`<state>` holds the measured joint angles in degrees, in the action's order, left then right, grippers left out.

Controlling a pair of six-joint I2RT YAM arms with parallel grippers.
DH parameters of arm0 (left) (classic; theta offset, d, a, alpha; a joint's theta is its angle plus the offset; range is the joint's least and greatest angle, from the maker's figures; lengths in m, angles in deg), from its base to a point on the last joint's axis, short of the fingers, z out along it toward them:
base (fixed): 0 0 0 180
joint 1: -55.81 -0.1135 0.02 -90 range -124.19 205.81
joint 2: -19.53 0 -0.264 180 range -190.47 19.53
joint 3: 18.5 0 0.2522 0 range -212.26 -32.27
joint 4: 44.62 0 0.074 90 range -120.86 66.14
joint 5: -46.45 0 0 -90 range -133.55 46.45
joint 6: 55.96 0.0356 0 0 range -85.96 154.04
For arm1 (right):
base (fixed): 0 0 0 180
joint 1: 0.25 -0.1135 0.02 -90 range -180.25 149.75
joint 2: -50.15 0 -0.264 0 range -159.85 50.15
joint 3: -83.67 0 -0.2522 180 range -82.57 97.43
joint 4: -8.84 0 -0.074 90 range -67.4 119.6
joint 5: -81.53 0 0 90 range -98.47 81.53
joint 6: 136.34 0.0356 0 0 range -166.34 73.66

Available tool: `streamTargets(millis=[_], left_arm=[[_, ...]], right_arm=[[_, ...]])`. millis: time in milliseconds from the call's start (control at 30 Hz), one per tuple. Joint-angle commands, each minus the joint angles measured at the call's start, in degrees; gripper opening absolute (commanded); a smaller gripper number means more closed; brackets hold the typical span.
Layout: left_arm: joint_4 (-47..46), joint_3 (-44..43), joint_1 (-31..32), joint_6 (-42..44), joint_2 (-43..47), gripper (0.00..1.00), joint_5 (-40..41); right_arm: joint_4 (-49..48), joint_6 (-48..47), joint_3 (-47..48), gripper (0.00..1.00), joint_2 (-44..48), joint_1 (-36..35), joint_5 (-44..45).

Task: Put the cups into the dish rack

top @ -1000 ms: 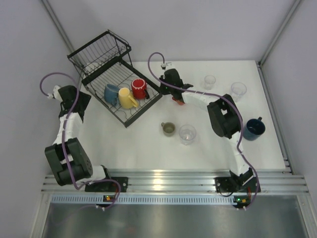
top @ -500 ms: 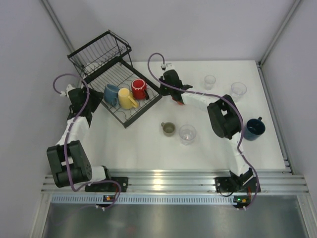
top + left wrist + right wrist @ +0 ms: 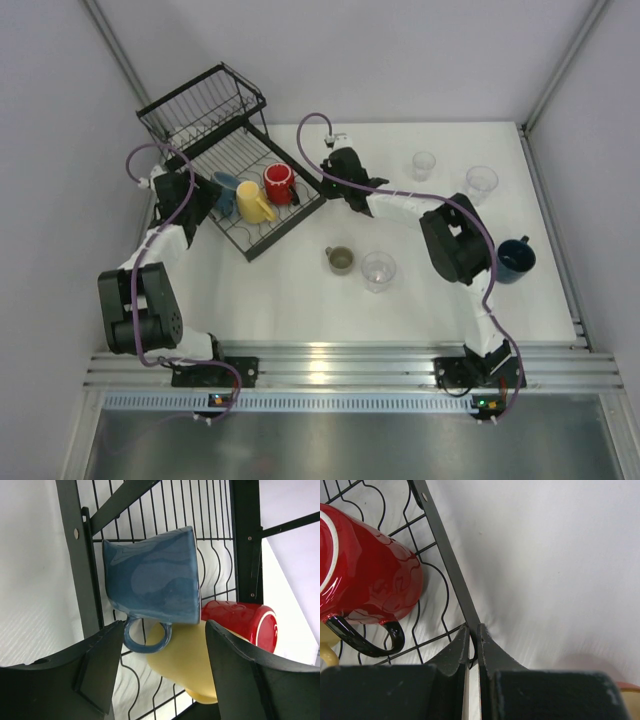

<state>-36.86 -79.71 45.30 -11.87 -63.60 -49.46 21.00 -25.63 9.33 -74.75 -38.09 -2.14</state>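
Left hand (image 3: 164,630): jaws wide apart, nothing between them, lined up on the blue mug (image 3: 150,575) with its handle facing the hand.

Blue mug lies on its side in the low tray part of the dish rack (image 3: 205,105). It touches the yellow mug (image 3: 187,665), which also lies on its side; the red mug (image 3: 240,622) is just beyond that, black handle showing.

Rack sits at the far left corner of the table.

Right hand (image 3: 472,636): fingers closed, tips on the rack's frame bar at the side nearest the table's middle. Possibly pinching the bar to steady the rack; the wrist view does not settle whether it grips or only rests there.

Judgement: three mugs loaded, and the step in hand looks like adjusting the blue one. Next move calls for closing on its body or handle without nudging the yellow mug.

Not yet loaded:
- olive mug (image 3: 341,260) and a clear tumbler (image 3: 379,270), mid-table
- two tumblers (image 3: 424,163) (image 3: 482,181) toward the far right corner
- dark blue mug (image 3: 515,258) near the right edge
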Motion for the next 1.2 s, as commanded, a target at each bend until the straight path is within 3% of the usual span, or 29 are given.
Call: streamTargets(millis=[0,600,1033,1167], left_arm=[[-3.4,-3.6,1.0,0.9,-0.9,0.72,2.2],[4.7,-9.2,1.8,-0.1,-5.5,0.69,7.4],[12.0,-11.5,1.8,2.8,-5.7,0.49,10.6],[14.3,-12.1,1.8,3.1,-5.6,0.48,13.0]], right_arm=[[3.4,1.4,-2.2,0.00,1.2,-1.4,0.4],[2.2,0.3,-2.9,0.00,2.1,-1.4,1.2],[2.7,-0.3,-2.6,0.00,2.3,-1.2,2.3],[2.7,-0.4,-2.5,0.00,2.4,-1.0,2.4]])
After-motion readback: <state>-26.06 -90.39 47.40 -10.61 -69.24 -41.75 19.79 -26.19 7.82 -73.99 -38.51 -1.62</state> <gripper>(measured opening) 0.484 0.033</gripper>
